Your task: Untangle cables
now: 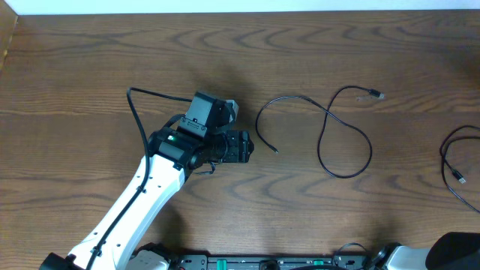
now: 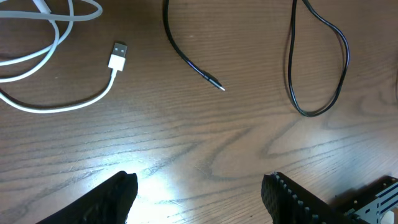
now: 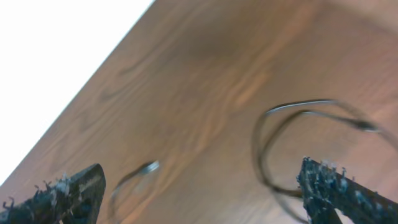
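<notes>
**A:** Start at the left gripper (image 2: 199,202). How does it stand?

**B:** Its fingers (image 2: 115,199) are spread, with bare table (image 2: 205,155) between them. Nothing is pinched.

**A:** And the cables?

**B:** The white cable (image 2: 56,110) lies just ahead of the left gripper, off toward its left finger, in loose overlapping loops. Its flat plug (image 2: 117,57) rests free on the wood. From overhead, the wrist covers this cable.

**A:** The black one?

**B:** The black cable (image 1: 328,112) is also ahead of the left gripper, but toward its right side. Its thin jack end (image 2: 214,84) is the part nearest the gripper. The rest runs away in an open loop that crosses itself once, and the other plug (image 1: 377,94) lies farthest off. Where both cables show, they lie apart.

**A:** Anything behind the gripper?

**B:** A thicker black wire (image 1: 137,116) arcs off the left arm.

**A:** And the right gripper (image 3: 199,199)?

**B:** It is well apart from the left gripper; the right arm (image 1: 454,251) shows at the near right corner. Its fingers stand wide apart, gripping nothing. A blurred dark cord (image 3: 256,149) lies on the wood beyond them, and I cannot tell which cord it is.

**A:** Farthest out?

**B:** Another black wire (image 1: 443,156) lies by the table's right edge, farthest from the left gripper.
</notes>
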Controlling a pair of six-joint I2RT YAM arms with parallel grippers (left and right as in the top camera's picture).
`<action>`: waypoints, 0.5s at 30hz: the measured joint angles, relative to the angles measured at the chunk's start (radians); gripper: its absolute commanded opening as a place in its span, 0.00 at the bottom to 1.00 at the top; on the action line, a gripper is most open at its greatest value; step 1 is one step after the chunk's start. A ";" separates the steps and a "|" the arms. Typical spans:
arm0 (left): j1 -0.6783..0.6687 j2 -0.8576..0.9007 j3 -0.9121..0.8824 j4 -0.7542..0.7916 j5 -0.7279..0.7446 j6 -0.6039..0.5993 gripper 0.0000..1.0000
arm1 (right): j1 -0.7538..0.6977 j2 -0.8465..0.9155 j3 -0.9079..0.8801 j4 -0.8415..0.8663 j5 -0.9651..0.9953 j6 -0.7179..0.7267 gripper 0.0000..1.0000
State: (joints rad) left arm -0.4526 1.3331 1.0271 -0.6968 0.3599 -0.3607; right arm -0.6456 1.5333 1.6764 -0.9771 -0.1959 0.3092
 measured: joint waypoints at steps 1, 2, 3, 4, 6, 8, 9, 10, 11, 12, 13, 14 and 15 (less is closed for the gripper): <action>0.000 0.000 0.000 0.000 0.000 0.000 0.69 | 0.002 0.000 0.000 -0.008 -0.039 -0.016 0.98; 0.000 0.000 0.000 0.000 -0.004 0.000 0.69 | 0.003 0.000 0.000 -0.015 -0.067 -0.031 0.99; 0.000 0.000 0.000 0.000 -0.015 0.000 0.69 | 0.012 0.000 0.000 -0.035 -0.129 -0.066 0.99; 0.000 0.000 0.000 -0.003 -0.031 0.000 0.69 | 0.025 0.000 0.000 -0.049 -0.163 -0.093 0.99; 0.000 0.000 0.000 -0.006 -0.064 0.000 0.69 | 0.056 0.000 0.000 -0.076 -0.208 -0.136 0.99; 0.000 0.000 0.000 -0.015 -0.105 -0.001 0.69 | 0.103 0.000 0.000 -0.106 -0.240 -0.186 0.99; 0.000 0.000 0.000 -0.021 -0.128 -0.002 0.69 | 0.126 0.000 0.000 -0.118 -0.247 -0.208 0.99; 0.000 0.000 0.000 -0.027 -0.146 -0.006 0.69 | 0.141 0.000 0.000 -0.126 -0.251 -0.220 0.99; 0.000 0.000 0.000 -0.045 -0.187 -0.021 0.69 | 0.191 0.000 0.000 -0.146 -0.263 -0.261 0.98; 0.000 0.000 0.000 -0.053 -0.208 -0.033 0.69 | 0.214 0.000 -0.001 -0.153 -0.268 -0.278 0.98; 0.000 0.000 0.000 -0.068 -0.241 -0.055 0.69 | 0.246 0.000 -0.004 -0.158 -0.274 -0.300 0.97; 0.000 0.000 0.000 -0.089 -0.278 -0.082 0.69 | 0.280 0.000 -0.013 -0.159 -0.281 -0.325 0.97; 0.000 0.000 0.000 -0.116 -0.320 -0.116 0.69 | 0.321 0.000 -0.032 -0.158 -0.283 -0.357 0.96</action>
State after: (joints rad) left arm -0.4526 1.3331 1.0271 -0.8124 0.0395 -0.4763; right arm -0.3248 1.5333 1.6447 -1.1347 -0.4786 -0.0483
